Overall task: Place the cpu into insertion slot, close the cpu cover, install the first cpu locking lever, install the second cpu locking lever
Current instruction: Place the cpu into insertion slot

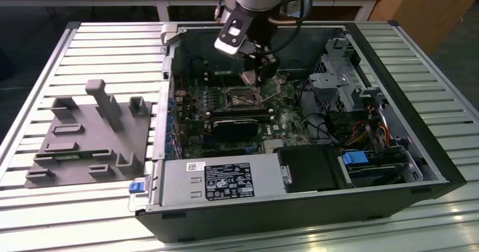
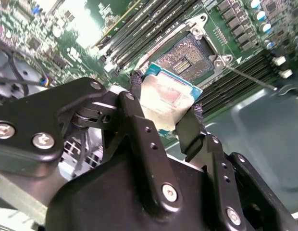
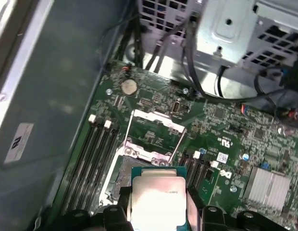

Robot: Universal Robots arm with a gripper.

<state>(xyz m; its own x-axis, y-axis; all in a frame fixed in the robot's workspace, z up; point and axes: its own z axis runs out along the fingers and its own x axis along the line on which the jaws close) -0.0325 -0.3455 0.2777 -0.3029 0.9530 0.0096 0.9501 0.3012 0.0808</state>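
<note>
The fingers pinch the cpu by two opposite edges over the uncovered slot, at about its 12 o'clock in the exterior view, so a tilted or off-centre chip could, I judge, seat askew and damage the slot.

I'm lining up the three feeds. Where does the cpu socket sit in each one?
Exterior view: socket mid-board, beneath the gripper.
Second wrist view: socket just past the held cpu.
First wrist view: socket partly hidden behind the cpu, beside the open cover.
Shared landmark: the gripper holding the cpu.
</note>
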